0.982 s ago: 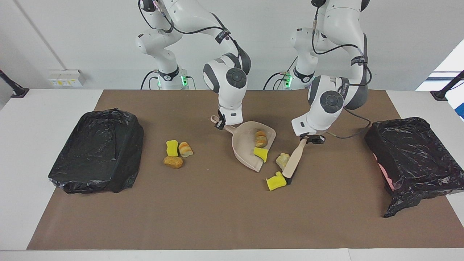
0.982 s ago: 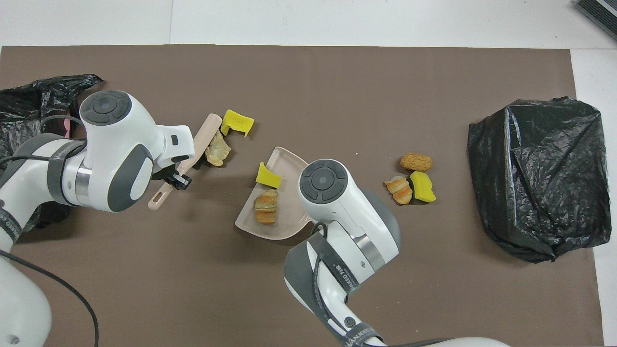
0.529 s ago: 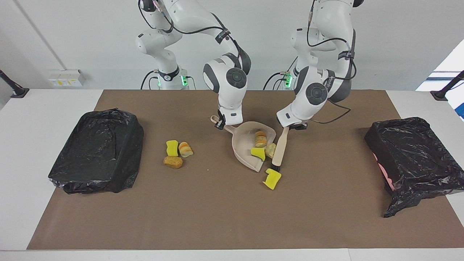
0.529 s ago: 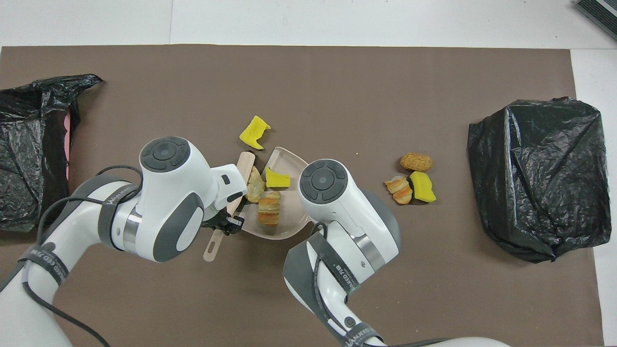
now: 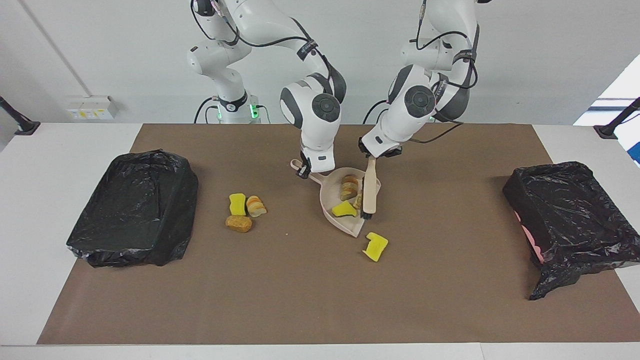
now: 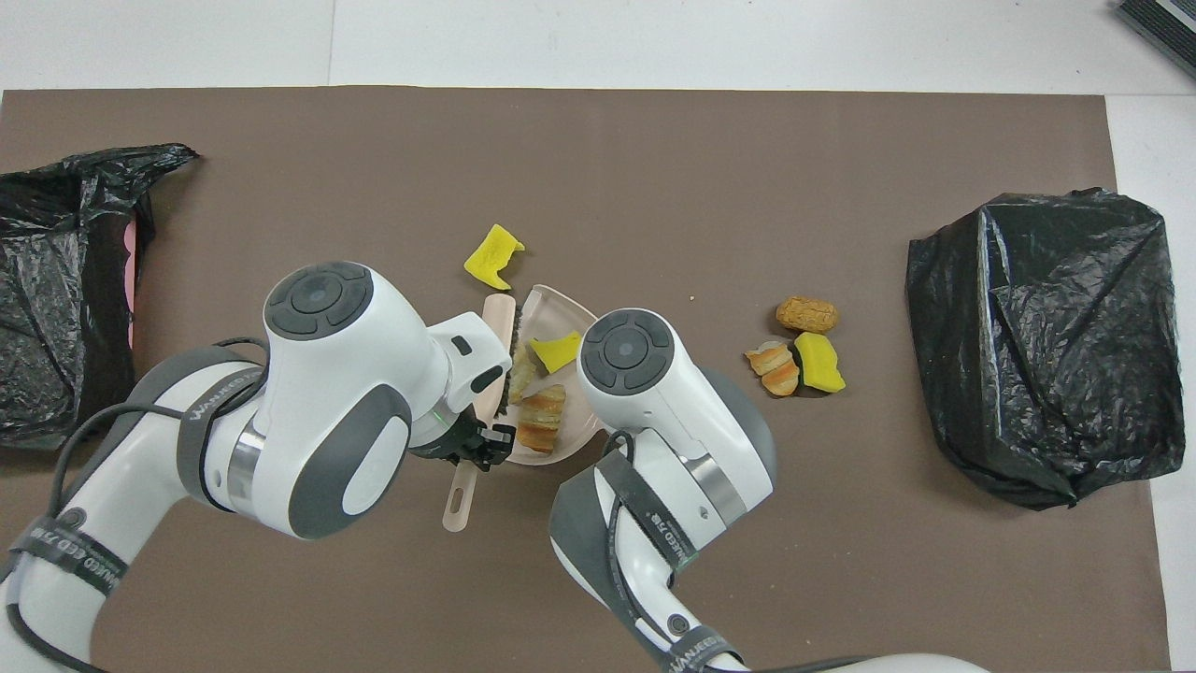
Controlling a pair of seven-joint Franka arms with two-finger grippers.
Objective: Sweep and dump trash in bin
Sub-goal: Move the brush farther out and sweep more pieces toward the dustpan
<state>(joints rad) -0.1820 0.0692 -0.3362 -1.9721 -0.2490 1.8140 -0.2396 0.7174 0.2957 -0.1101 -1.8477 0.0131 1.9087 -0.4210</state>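
Both jaws clamp: left (image 5: 371, 156) on brush (image 5: 369, 192), right (image 5: 302, 172) on dustpan (image 5: 334, 201).

You can read "WANJEED" on the left arm's grey strap (image 6: 213, 400), part of that word on the right arm's strap (image 6: 699, 649)

- The facing view looks from high across the table toward both robot bases, taking in the whole brown rectangular paper mat (image 5: 320, 300).
- The overhead view looks steeply down from above the robots' end.
- Both share the mat and two black plastic-lined bins (image 5: 135, 207) (image 6: 1046, 346).
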